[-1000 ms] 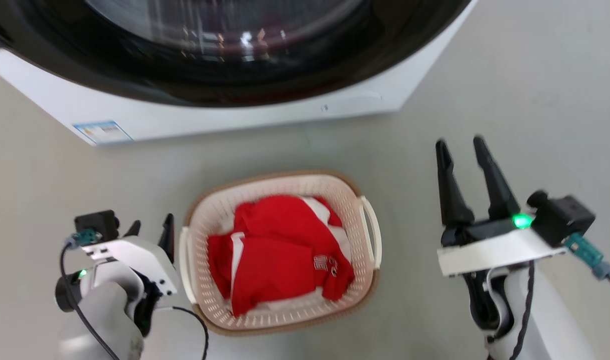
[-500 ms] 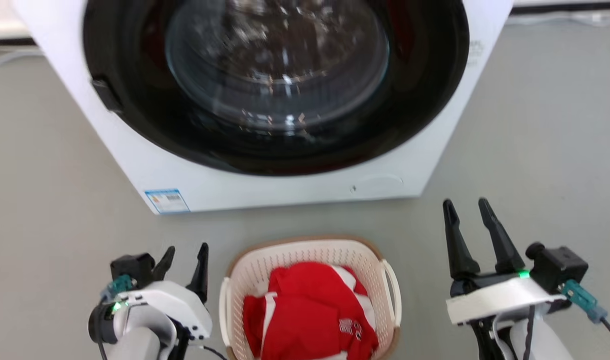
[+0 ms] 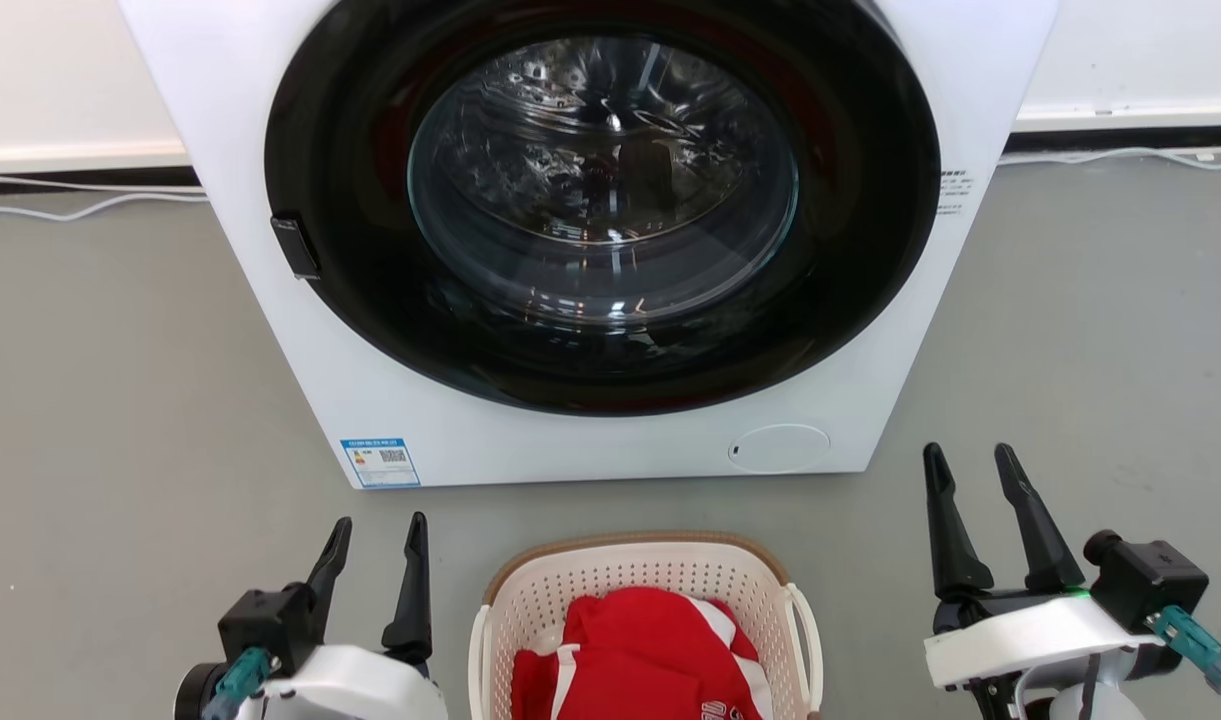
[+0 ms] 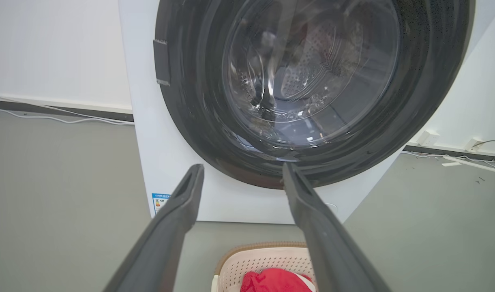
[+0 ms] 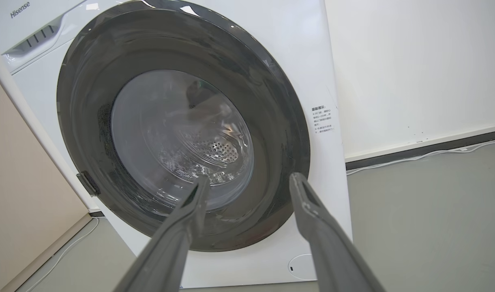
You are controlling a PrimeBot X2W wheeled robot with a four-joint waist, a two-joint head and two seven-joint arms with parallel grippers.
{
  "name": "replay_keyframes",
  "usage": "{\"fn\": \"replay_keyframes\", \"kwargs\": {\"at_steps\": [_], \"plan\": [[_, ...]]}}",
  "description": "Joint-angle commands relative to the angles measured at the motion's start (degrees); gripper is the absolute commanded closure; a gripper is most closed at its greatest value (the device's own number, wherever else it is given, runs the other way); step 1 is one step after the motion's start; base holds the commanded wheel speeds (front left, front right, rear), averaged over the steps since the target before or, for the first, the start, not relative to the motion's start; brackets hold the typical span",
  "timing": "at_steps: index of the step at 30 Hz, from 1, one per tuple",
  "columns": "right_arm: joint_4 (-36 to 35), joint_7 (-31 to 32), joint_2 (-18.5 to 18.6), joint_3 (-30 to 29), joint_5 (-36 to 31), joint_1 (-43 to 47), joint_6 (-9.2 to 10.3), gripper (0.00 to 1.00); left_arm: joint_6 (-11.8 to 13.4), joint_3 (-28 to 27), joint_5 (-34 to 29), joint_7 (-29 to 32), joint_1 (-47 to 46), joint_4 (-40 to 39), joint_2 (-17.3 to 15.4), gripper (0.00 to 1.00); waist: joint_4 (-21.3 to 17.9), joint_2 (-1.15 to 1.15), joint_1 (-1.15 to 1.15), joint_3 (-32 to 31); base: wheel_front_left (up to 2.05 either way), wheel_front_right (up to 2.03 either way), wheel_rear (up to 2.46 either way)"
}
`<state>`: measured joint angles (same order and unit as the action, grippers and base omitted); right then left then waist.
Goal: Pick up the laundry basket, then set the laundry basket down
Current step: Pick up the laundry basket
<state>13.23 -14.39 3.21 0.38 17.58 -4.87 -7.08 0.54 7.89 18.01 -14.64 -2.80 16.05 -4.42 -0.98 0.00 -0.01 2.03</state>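
Both sets of fingers are spread apart with nothing between them. The left gripper (image 3: 380,522) sits just left of the laundry basket (image 3: 620,548), close to it but not touching, tips pointing at the washer (image 3: 610,450). The right gripper (image 3: 968,452) is off to the basket's right with a wider gap, also aimed at the machine.

The basket is on the grey floor (image 3: 110,400) between the two grippers, a strip of bare floor separating it from the washer's bottom edge. A red garment with white trim (image 3: 650,650) is bundled inside, and the white loop handles stick out on each side. In the left wrist view the basket's brown rim peeks up at the bottom, between the fingers.

The washer's front has a big dark ring around the glass door (image 3: 600,170), a blue label sticker (image 3: 380,462) lower left and a round flap (image 3: 778,448) lower right. White cables (image 3: 70,208) run along the baseboard behind.
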Motion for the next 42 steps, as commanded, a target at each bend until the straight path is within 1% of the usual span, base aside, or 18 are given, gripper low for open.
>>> {"fn": "replay_keyframes", "kwargs": {"at_steps": [1,8,13,19,26,42], "plan": [[-1.68,-0.61,0.31,0.95,-0.30,-0.51,-0.41,0.00,0.87,-1.96,-0.81,-0.36,-0.20,-3.17,-0.37,0.00,0.11,0.00,0.01,-0.61,0.00,0.00,0.00],[-1.85,-0.61,0.37,0.26,-1.00,0.80,-0.41,0.00,1.87,-2.06,-2.85,-0.36,3.63,-9.27,-0.20,0.00,0.31,0.00,0.01,-1.41,0.00,0.00,0.00],[-1.97,-0.61,0.32,0.28,-1.19,0.89,-0.41,0.00,2.56,-2.85,-3.13,-0.36,4.80,-10.13,-0.10,0.00,0.21,0.00,0.01,-1.55,0.00,0.00,0.00],[-1.92,-0.61,0.33,0.28,-1.30,0.88,-0.41,0.00,2.72,-3.07,-3.23,-0.36,5.52,-10.52,0.22,0.00,0.07,0.00,0.01,-1.67,0.00,0.00,0.00],[-1.80,-0.61,0.37,0.46,-1.49,0.85,-0.41,0.00,2.21,-3.77,-3.37,-0.36,5.32,-10.21,0.34,0.00,-0.04,0.00,0.01,-1.56,0.00,0.00,0.00],[-1.52,-0.61,0.46,1.53,-1.12,0.11,-0.41,0.00,0.10,-5.96,-3.72,-0.36,4.14,-8.56,0.61,0.00,-0.72,0.00,0.01,-0.84,0.00,0.00,0.00]]}}
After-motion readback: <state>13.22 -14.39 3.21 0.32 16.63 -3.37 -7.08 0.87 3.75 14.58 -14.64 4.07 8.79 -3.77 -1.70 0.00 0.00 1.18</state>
